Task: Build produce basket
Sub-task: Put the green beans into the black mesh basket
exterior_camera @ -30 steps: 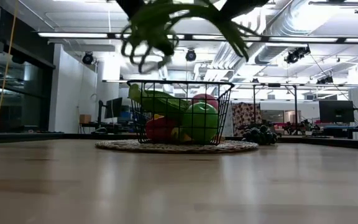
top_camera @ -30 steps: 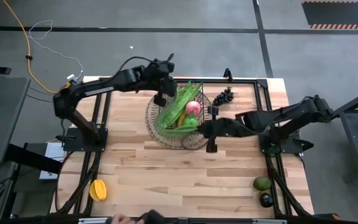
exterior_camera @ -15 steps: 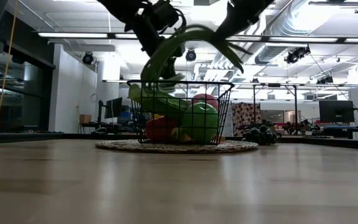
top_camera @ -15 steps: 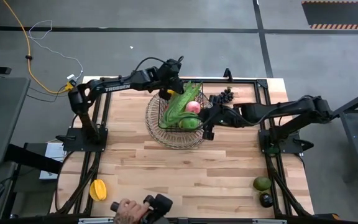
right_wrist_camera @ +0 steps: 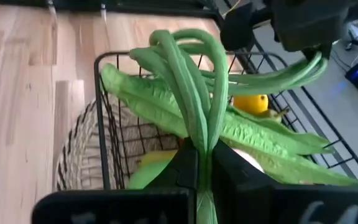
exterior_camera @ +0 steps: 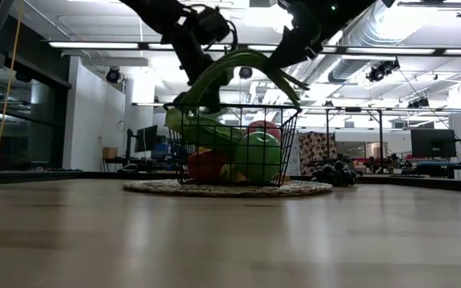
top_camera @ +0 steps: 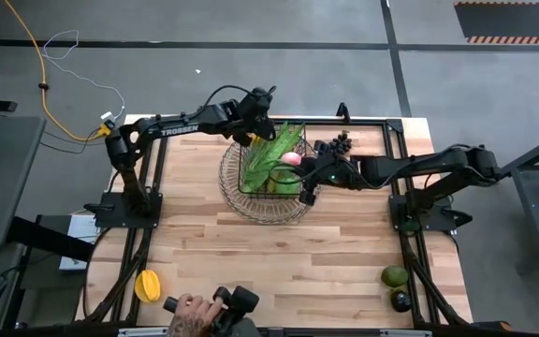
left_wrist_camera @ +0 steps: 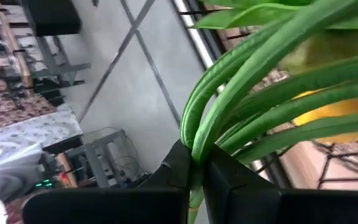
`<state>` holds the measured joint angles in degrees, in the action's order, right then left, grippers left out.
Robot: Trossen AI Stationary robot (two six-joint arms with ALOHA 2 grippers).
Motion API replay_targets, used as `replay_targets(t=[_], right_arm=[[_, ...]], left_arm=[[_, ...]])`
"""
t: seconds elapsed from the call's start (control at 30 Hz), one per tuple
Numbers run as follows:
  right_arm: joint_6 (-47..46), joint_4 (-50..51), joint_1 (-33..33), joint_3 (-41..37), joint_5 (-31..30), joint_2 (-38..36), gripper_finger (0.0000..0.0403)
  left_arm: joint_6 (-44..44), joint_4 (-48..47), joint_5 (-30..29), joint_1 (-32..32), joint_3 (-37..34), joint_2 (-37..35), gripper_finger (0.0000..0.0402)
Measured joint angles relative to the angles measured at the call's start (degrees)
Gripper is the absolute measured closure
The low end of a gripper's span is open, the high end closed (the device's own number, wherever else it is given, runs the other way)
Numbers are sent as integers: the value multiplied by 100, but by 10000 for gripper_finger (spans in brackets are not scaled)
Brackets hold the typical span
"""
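Wood table [top_camera: 251,248] (pale planks) bears basket [top_camera: 262,195]; grey floor [top_camera: 251,84] around.

Fruit low in the basket [exterior_camera: 232,144], below the long green beans [top_camera: 271,159].

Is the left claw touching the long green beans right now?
Touching. The left wrist view shows the left claw pinched shut on the long green beans, stems clamped between both fingers.

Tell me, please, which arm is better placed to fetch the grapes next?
Probably the right. Its end effector, shut on the long green beans, is at the basket edge nearest the grapes. The left end effector, also shut on the beans, is at the far rim.
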<state>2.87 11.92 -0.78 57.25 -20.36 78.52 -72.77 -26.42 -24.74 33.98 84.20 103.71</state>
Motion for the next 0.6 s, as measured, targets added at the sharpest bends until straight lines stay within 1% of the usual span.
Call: replay_targets(t=[0.13,0.3,0.37,0.6], right_arm=[[15,220,2,0,43,1,400],[358,-261,2,4,587,286,400],[476,-417,3,4,701,461,400],[697,-610,0,7,567,1033,400]], left_arm=[[83,-78,44,-16,0,188,394],[107,-107,90,-73,0,294,394],[117,-72,151,-97,0,294,394],[178,-76,136,-114,0,294,393]])
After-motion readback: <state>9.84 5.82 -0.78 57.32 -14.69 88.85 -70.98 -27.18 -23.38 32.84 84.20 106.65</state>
